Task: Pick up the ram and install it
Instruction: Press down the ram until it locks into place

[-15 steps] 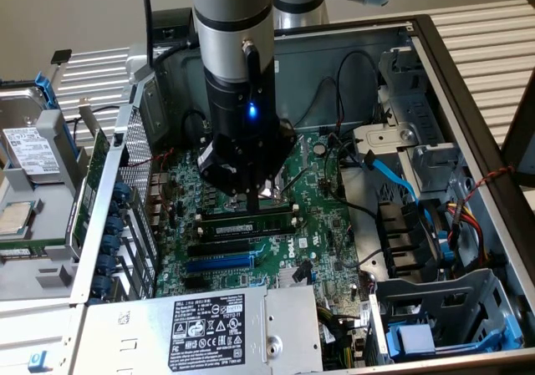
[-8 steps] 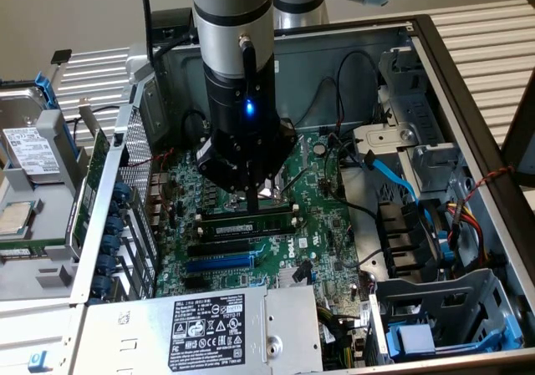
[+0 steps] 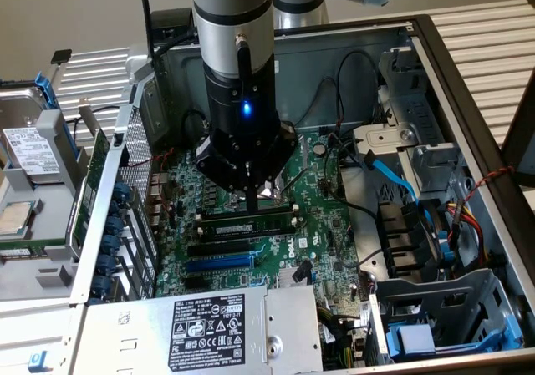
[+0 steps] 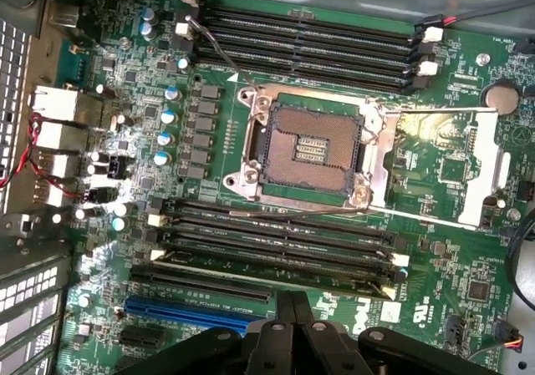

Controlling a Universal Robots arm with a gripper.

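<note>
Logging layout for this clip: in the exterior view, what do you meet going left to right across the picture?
Hard drive → expansion-slot bracket wall → gripper over the ram → light blue cable → drive cage.

Ram (image 3: 251, 222) in slot, under gripper (image 3: 252, 198)

You are looking straight down on the green motherboard (image 4: 418, 166) inside the open computer case. The gripper (image 4: 294, 329) has its two dark fingers (image 4: 284, 312) pressed together, their tips just over the memory slots (image 4: 276, 237) nearest the blue expansion slot (image 4: 196, 315). In the last of those slots lies the ram (image 4: 276, 271), a thin green stick seen edge-on, directly under the fingertips. The open processor socket (image 4: 308, 148) sits mid-board with its metal retention frame (image 4: 443, 170) swung aside. A second bank of empty black slots (image 4: 309, 45) runs along the far side of the socket.
</note>
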